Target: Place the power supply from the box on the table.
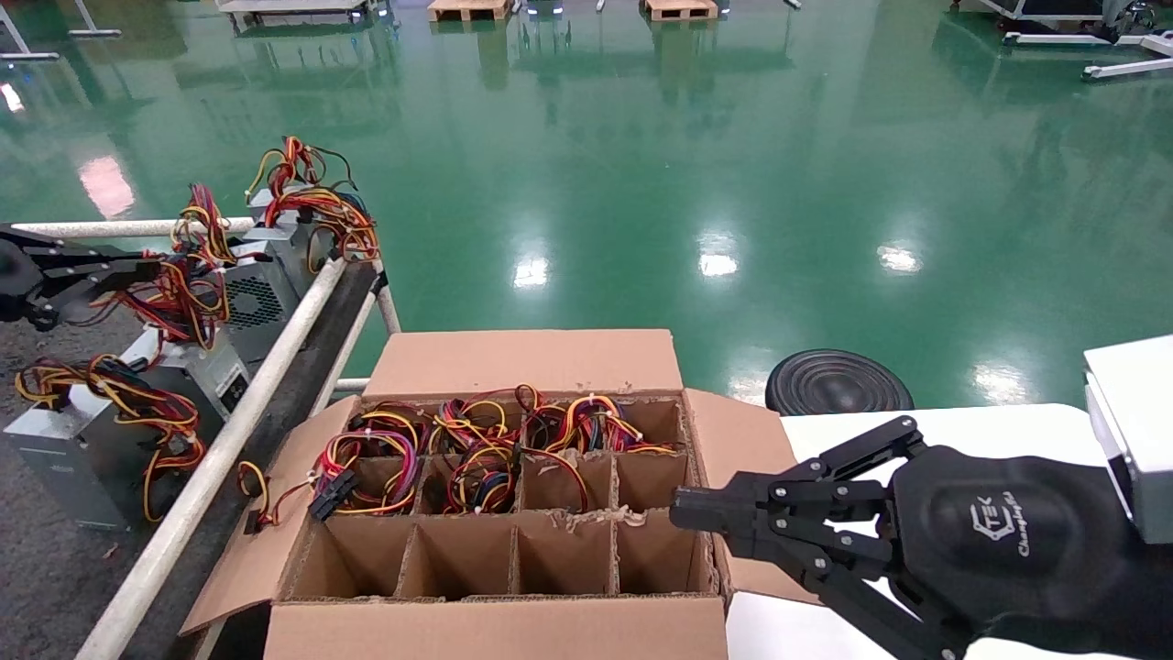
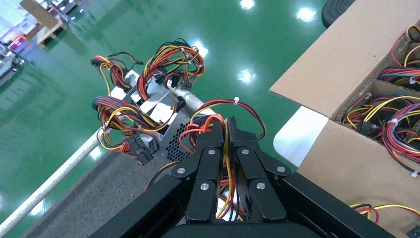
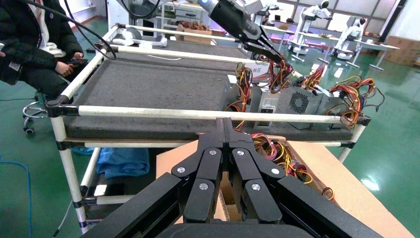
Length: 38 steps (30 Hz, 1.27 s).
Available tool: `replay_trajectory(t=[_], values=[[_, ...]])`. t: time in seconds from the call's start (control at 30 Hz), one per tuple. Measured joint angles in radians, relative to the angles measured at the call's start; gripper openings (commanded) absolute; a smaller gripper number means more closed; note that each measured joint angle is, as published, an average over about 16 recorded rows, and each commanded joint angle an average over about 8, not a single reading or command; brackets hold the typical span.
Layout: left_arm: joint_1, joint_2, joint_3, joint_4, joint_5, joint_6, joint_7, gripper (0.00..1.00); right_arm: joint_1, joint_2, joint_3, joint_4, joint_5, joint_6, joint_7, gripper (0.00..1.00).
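Left hand point(image 2: 228, 130) pinches red/yellow wires of a silver-grey metal power supply point(image 1: 240, 302) on the rough dark-grey surface point(image 1: 41, 568) w/ white tube rails, beside the corrugated cardboard box point(image 1: 513, 555); right hand point(image 1: 683, 513) pressed together over box's edge.

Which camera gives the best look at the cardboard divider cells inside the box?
The head view: it looks straight down into the box, showing the divider grid, wires filling the far cells and the near cells bare. The left wrist view catches only one corner with wired cells; the right wrist view shows just flaps, some wires and a bit of the cells behind the right gripper.
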Motion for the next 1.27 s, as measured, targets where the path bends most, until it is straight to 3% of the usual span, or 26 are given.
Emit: replay_trajectory(t=[1.27], values=[[-0.017, 0.008, 0.008, 0.042, 0.007, 0.022, 0.004, 1.0, 0.0, 0.0, 0.0, 0.0, 0.0, 0.0, 0.0, 0.0]])
